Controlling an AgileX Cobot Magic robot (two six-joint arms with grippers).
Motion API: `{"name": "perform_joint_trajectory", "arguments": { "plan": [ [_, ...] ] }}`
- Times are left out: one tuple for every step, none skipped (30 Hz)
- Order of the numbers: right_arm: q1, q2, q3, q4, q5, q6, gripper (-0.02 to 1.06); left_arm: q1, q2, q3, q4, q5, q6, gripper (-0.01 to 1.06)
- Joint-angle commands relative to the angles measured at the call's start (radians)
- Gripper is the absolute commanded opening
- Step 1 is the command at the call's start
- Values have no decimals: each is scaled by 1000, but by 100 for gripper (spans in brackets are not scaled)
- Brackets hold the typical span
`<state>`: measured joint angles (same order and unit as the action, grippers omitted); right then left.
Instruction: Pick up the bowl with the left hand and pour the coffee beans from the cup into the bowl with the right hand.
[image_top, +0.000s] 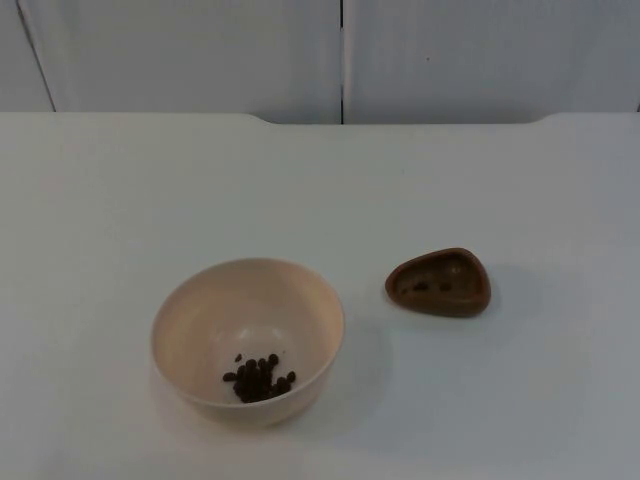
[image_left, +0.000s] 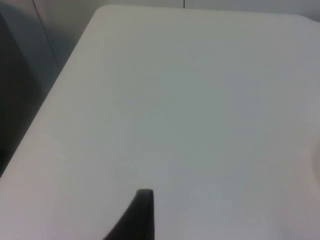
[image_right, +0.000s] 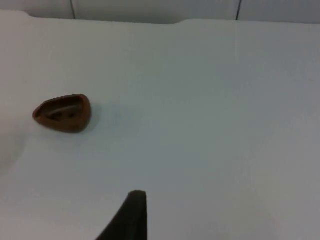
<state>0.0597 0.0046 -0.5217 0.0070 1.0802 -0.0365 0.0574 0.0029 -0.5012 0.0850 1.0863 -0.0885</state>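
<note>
- Nearest in the top view, the bowl (image_top: 248, 340) stands upright on the table (image_top: 110, 200), a small heap of beans (image_top: 259, 379) in its bottom.
- Just right of it, apart, the brown cup (image_top: 439, 282) sits on the table.
- My right claw (image_right: 131, 212) hangs over bare table, the cup (image_right: 62, 113) well ahead of it.
- My left claw (image_left: 137, 212) hangs over bare table near the table's edge.
- I cannot tell whether either claw is apart or together.
- Farthest, the grey wall (image_top: 200, 55).

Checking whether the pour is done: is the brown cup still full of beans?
Nearly empty: the brown cup shows only a few dark specks inside, while a pile of coffee beans lies in the bowl.
</note>
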Motion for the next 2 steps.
{"name": "perform_joint_trajectory", "arguments": {
  "plan": [
    [-18,-5,6,0,-4,3,105,-10,-3,3,9,-10,-3,105],
    [-18,-5,6,0,-4,3,105,-15,-3,3,9,-10,-3,105]
  ]
}}
